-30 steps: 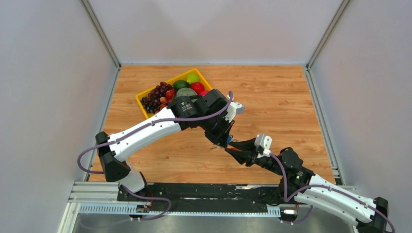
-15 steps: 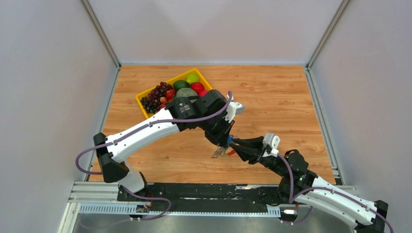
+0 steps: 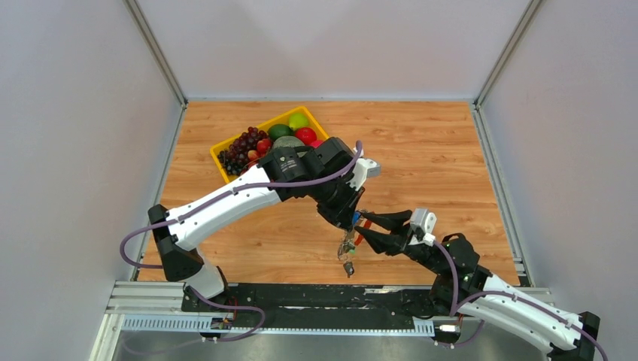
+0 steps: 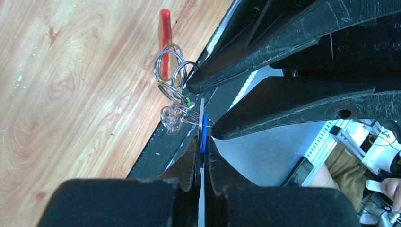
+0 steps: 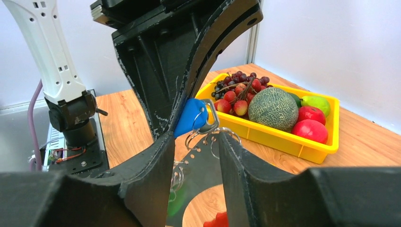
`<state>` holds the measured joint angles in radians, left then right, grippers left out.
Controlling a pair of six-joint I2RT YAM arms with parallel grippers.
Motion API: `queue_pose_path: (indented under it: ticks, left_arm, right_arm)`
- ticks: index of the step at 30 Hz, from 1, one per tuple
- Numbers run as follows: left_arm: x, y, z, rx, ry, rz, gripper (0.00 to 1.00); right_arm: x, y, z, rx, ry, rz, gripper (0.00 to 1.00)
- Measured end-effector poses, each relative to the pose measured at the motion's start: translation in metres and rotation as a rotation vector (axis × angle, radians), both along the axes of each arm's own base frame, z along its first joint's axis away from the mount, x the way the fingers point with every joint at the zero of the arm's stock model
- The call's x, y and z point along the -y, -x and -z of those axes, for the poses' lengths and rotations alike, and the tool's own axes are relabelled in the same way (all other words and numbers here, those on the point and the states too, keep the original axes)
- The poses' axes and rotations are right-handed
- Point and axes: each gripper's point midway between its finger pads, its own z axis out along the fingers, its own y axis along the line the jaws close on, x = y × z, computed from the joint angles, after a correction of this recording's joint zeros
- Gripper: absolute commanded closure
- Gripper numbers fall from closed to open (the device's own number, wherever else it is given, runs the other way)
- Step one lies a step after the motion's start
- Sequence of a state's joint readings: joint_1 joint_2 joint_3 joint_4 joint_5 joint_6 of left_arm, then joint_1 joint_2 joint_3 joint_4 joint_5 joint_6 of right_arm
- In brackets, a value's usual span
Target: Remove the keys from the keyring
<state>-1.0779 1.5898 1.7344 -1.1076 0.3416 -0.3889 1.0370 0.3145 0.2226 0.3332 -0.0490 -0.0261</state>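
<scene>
My left gripper [image 3: 349, 219] is shut on a blue-headed key [image 4: 204, 136], which also shows in the right wrist view [image 5: 191, 116]. The keyring [image 4: 172, 81], a cluster of silvery rings, hangs from that key above the table's near edge. Its red fob [image 4: 164, 34] hangs beside it. More rings and a dark key [image 3: 347, 265] dangle below. My right gripper [image 3: 360, 229] is open, with one finger [image 4: 283, 42] on each side of the rings by the blue key. In its own view the rings [image 5: 208, 129] sit between its fingertips [image 5: 166, 142].
A yellow tray [image 3: 226, 171] with grapes, a melon and red and green fruit stands at the back left, behind the left arm; it also shows in the right wrist view [image 5: 302, 143]. The black base rail [image 3: 316, 297] runs along the near edge.
My right gripper has opened wider, so its open fingers now straddle the rings at the left gripper. The ring cluster has swung down and hangs lower.
</scene>
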Motion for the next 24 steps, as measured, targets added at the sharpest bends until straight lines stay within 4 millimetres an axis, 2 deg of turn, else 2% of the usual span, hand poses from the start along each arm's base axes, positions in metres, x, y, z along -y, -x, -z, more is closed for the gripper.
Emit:
queue_pose_path:
  ticks: [3, 8, 14, 24]
  left_arm:
    - [0.002, -0.002, -0.005, 0.007, 0.001, -0.005, 1.0]
    - [0.003, -0.003, -0.004, 0.0, -0.009, -0.015, 1.0]
    - [0.004, -0.005, 0.001, -0.006, -0.025, -0.025, 1.0]
    - [0.01, -0.009, -0.002, -0.005, -0.024, -0.042, 1.0]
  right_arm:
    - [0.006, 0.005, -0.002, 0.013, -0.024, -0.005, 0.53]
    - [0.013, 0.008, -0.005, 0.012, -0.046, -0.003, 0.57]
    - [0.013, 0.004, 0.008, -0.026, -0.008, 0.016, 0.57]
    - [0.009, 0.009, 0.012, -0.025, 0.004, -0.016, 0.58]
